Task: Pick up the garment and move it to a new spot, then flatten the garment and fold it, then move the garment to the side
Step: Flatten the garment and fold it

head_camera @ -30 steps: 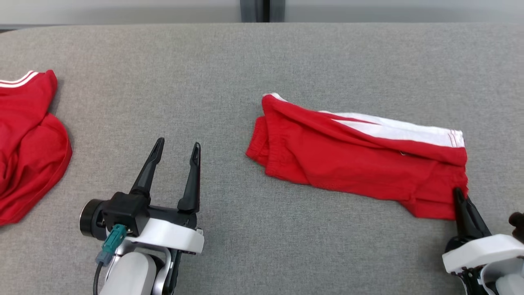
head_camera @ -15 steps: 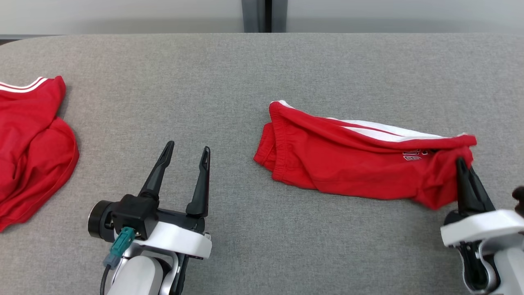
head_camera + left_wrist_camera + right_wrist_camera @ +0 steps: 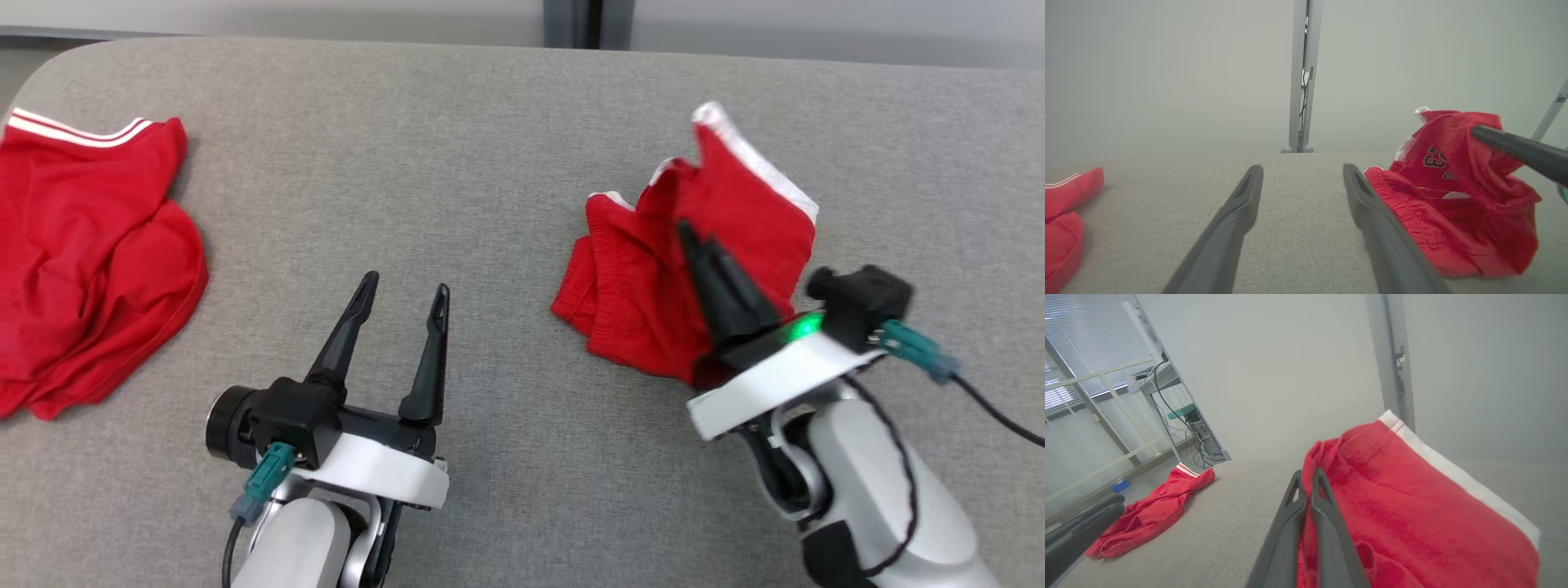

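Far left, a crumpled red shirt [image 3: 90, 261] lies on the grey table [image 3: 424, 139]. Next over, the left gripper [image 3: 406, 282] hangs low over the table, fingers wide apart, nothing in them. Right of that are the red shorts [image 3: 629, 286]. The waistband end is down on the table, and the other end is bunched up in the air, pinched tight in the right gripper [image 3: 684, 230].
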Controlling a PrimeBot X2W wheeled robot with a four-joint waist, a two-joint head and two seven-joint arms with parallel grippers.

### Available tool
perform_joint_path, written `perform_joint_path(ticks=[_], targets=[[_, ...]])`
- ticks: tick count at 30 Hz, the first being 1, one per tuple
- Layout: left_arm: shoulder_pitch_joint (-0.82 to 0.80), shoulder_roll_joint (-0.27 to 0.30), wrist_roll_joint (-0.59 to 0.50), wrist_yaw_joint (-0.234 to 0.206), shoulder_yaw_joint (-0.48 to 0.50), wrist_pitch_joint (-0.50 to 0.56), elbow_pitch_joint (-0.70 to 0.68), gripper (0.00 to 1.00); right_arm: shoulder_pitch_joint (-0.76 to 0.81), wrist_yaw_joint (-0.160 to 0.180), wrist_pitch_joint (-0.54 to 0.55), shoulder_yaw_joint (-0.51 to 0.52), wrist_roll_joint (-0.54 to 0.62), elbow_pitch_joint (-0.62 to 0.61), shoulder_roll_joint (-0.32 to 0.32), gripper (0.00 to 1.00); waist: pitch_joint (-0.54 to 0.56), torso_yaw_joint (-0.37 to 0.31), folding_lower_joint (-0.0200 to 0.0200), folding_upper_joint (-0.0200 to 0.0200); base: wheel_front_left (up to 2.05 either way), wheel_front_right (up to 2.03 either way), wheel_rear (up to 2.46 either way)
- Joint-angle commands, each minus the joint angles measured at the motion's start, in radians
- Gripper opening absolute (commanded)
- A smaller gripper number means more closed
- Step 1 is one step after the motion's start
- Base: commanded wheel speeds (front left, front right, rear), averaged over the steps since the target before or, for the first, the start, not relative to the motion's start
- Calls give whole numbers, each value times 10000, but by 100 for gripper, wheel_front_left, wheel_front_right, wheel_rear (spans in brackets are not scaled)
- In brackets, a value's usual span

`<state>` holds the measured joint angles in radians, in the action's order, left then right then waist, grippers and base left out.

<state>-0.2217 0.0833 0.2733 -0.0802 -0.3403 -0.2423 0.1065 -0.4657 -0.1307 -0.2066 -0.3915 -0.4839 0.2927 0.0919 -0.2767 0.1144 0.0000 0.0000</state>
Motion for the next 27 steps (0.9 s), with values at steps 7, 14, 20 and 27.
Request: perform_joint_path(ticks=[7, 14, 20, 27], targets=[[-379, -139, 175, 73, -223, -143, 229, 100, -689, -3, 64, -1581, -428, 1665, -177, 0, -230, 589, 0, 0, 0, 0, 0], [-406, -179, 251, 7, -234, -191, 411, 100, -1174, -4, -174, -2570, -985, 2807, -274, 100, -345, 668, 0, 0, 0, 0, 0], [-416, -179, 217, -17, -143, -215, 528, 100, -1181, -3, -326, -3482, -1361, 2758, 63, 100, -244, 557, 0, 0, 0, 0, 0], [-341, -59, 104, -90, 30, -216, 477, 100, -532, -3, -609, -2548, -1134, 1125, 636, 100, -33, 195, 0, 0, 0, 0, 0]])
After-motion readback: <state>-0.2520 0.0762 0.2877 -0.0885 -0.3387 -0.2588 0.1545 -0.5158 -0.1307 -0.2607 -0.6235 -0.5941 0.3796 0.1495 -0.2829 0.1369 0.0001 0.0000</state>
